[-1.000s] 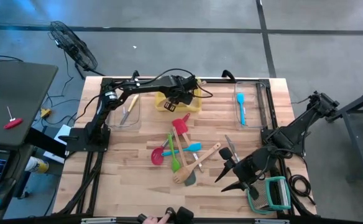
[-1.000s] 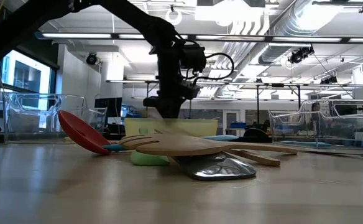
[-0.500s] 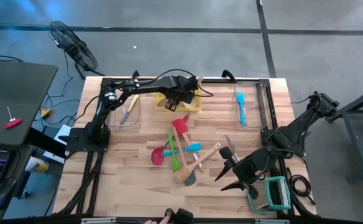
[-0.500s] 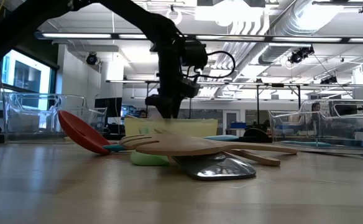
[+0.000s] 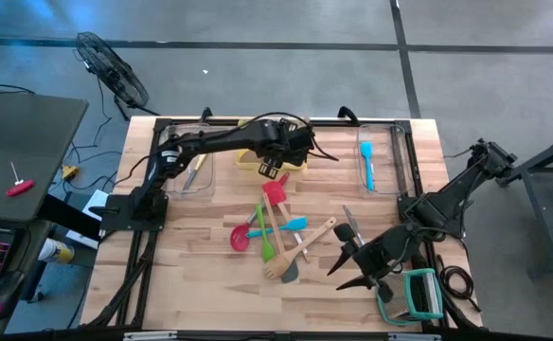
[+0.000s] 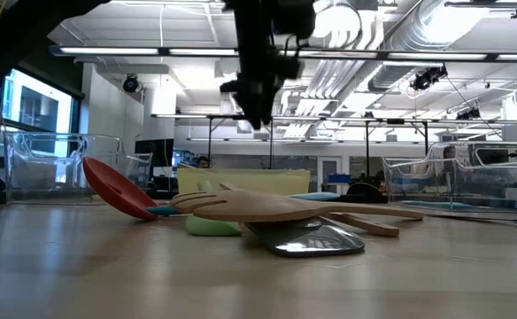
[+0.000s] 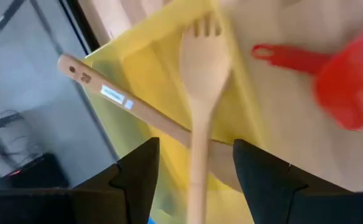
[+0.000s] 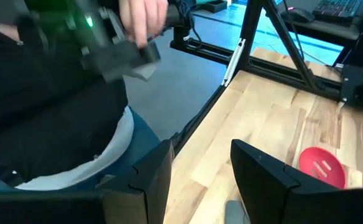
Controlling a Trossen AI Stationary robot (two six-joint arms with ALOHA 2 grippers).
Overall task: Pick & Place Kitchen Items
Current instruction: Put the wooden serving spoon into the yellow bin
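- The left hand (image 5: 273, 171) hangs above the near edge of the yellow tray (image 5: 249, 159) at the far middle of the worktop (image 5: 210, 284). Its fingers (image 7: 135, 177) stand apart with nothing between them.
- In the left wrist view two wooden utensils lie crossed in the tray: a wooden fork (image 7: 200, 93) and a wooden spatula handle (image 7: 122, 102) with a label on it.
- A red spatula (image 5: 275, 190) lies on the worktop just near of the tray, close under the left hand.
- Most of the remaining kitchen items sit in a loose pile at the worktop's middle: a red ladle (image 5: 240, 237), a green spatula (image 5: 266, 248), a blue-handled utensil (image 5: 294, 225), a wooden fork-ended spoon (image 5: 295, 254) and a grey spatula (image 5: 289, 272).
- A metal knife (image 5: 350, 224) lies to the right of the pile, apart from it.
- A blue spatula (image 5: 366, 163) rests in the clear bin (image 5: 391, 126) at far right; a yellow-handled knife (image 5: 200, 157) lies in the clear bin at far left.
- The right hand (image 5: 352, 272) hangs above the near right of the worktop, beside a teal-framed rack (image 5: 419, 296). Its fingers (image 8: 150, 177) are partly apart and hold nothing.
- The right wrist view shows a person (image 8: 57, 124) standing at the near edge.
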